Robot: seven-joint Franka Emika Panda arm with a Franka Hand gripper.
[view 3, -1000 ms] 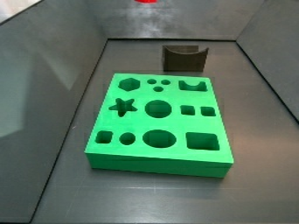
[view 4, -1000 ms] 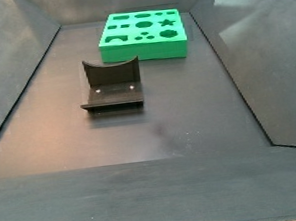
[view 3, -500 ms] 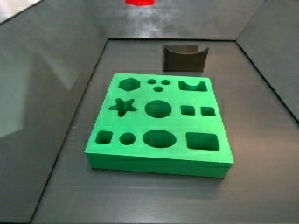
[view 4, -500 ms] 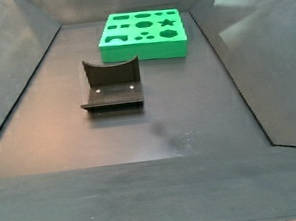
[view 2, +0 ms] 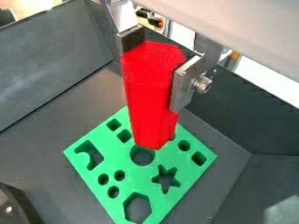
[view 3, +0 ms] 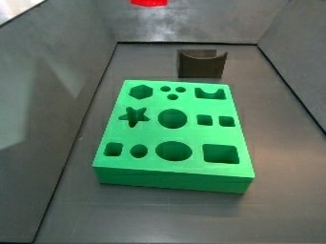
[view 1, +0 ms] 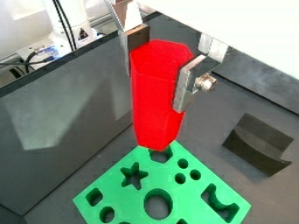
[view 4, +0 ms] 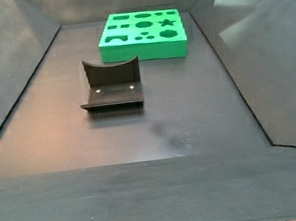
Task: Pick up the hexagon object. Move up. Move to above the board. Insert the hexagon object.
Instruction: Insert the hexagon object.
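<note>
My gripper [view 1: 162, 68] is shut on the hexagon object [view 1: 156, 96], a tall red prism held upright between the silver fingers; both show in both wrist views, the gripper [view 2: 158, 66] and the object [view 2: 152, 96]. The object hangs high above the green board [view 1: 163, 185], whose shaped holes show below it [view 2: 193, 188]. In a side view only the red lower end [view 3: 151, 3] shows at the top edge, beyond the board [view 3: 173, 179] with its hexagon hole [view 3: 141, 91]. The board also lies at the far end in a side view [view 4: 144, 48]; the gripper is out of frame there.
The dark fixture [view 3: 201, 63] stands on the floor beyond the board and shows in both side views [view 4: 110, 85] and in a wrist view [view 1: 260, 144]. Sloping grey walls enclose the dark floor on all sides.
The red lower end has drifted slightly left along the top edge of a side view and has left the top edge of the other side view. Board and fixture have not moved.
</note>
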